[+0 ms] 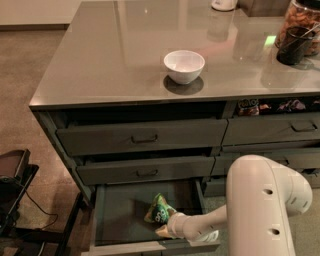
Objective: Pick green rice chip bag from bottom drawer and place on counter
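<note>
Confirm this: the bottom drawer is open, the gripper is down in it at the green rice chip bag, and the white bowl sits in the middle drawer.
One thing is wrong: the white bowl stands on the counter, not in the middle drawer. The camera view shows it. The rest holds: the bottom drawer is open, and the gripper is down in it at the green rice chip bag.

Count: 1 counter [110,55], with 1 white bowl [184,65], 1 glass jar [301,15] and 1 dark cup [294,46] on it. Left stack is 3 drawers: 2 handled drawers [144,136] plus 1 bottom drawer [125,215], pulled out. Right stack [270,131]: at least 2 fronts, rest hidden behind my arm. 1 green rice chip bag [160,210]. 1 gripper [167,229], mine, down in the bottom drawer right at the bag
</note>
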